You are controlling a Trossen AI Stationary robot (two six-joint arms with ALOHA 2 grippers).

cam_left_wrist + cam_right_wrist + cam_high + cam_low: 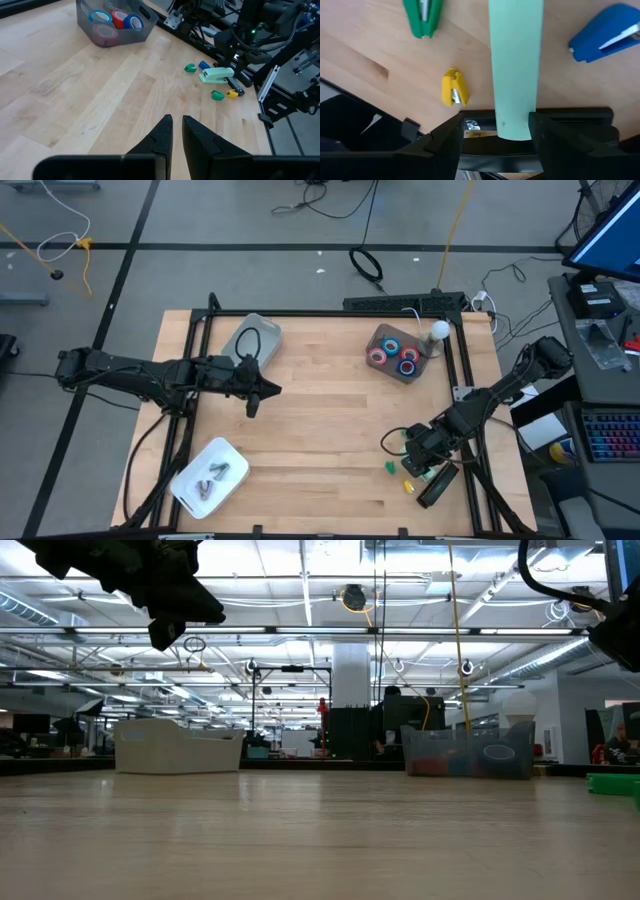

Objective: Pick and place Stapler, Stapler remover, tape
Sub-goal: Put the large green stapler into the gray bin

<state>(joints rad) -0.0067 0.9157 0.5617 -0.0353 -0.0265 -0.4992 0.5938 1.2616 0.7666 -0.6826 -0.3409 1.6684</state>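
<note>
A pale green stapler (515, 65) lies flat on the wooden table near its near right corner, also seen in the left wrist view (216, 75). My right gripper (497, 125) points steeply down over it, open, one finger on each side of the stapler's end, with a gap showing on one side. Small stapler removers lie around it: green (422, 15), yellow (454, 89) and blue (605, 32). Red and blue tape rolls (397, 355) sit in a grey bin (380, 335) at the far right. My left gripper (262, 392) hangs shut above the table's left middle, holding nothing.
An empty light grey bin (262, 330) stands at the far left. A white tray (190, 490) at the near left holds grey pieces. A black stapler (437, 485) lies by the near right frame rail. The table's middle is bare wood (330, 420).
</note>
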